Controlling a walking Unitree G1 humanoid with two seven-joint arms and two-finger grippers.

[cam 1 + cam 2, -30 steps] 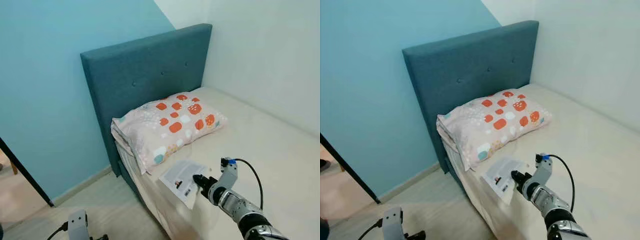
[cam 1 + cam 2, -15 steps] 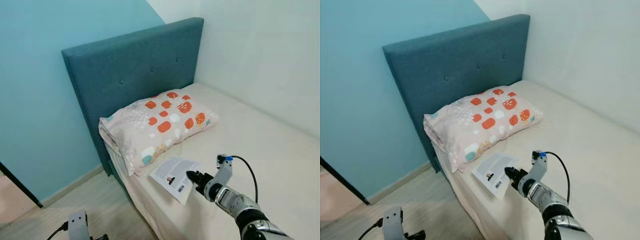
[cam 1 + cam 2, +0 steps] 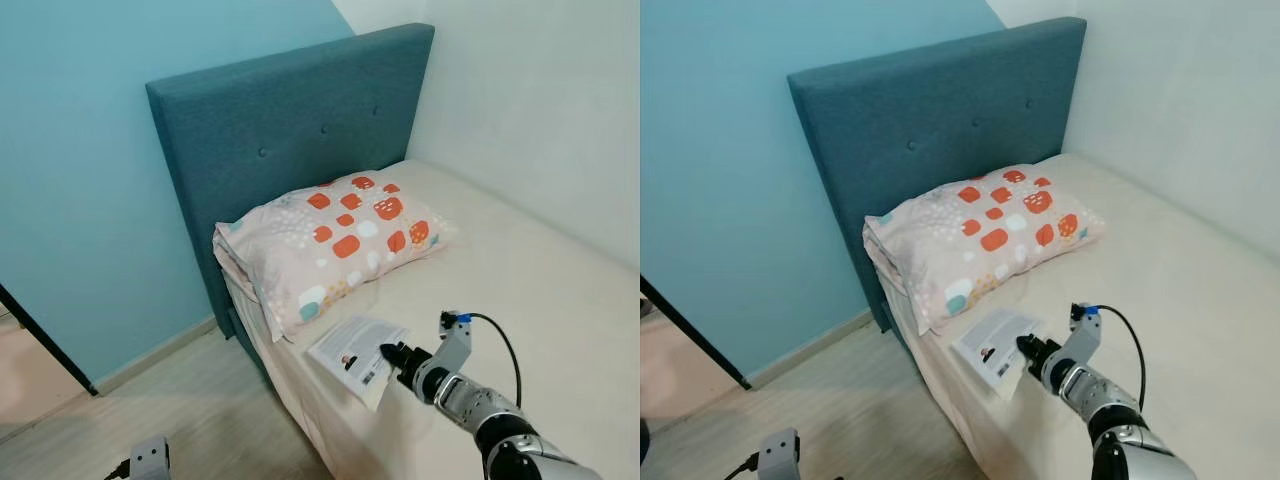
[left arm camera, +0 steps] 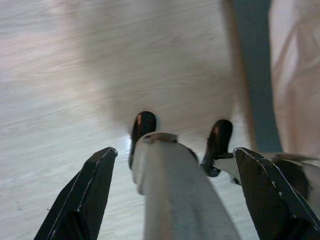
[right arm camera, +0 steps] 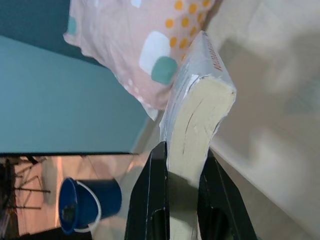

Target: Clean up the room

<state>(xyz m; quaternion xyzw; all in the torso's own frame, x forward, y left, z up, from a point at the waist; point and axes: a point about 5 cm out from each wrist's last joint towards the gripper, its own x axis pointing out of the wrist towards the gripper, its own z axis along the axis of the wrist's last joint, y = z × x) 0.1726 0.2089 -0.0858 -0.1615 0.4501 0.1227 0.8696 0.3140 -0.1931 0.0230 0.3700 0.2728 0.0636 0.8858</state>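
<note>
Right claw (image 5: 181, 200) clamps book (image 3: 357, 352) above bed (image 3: 560, 300); left claw (image 4: 170, 200) open.

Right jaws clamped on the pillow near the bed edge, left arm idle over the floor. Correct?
Not the pillow. The right gripper is clamped on the book it holds in the air near the bed edge; the right wrist view shows the pages between its jaws. Left gripper hangs open over the floor.
</note>
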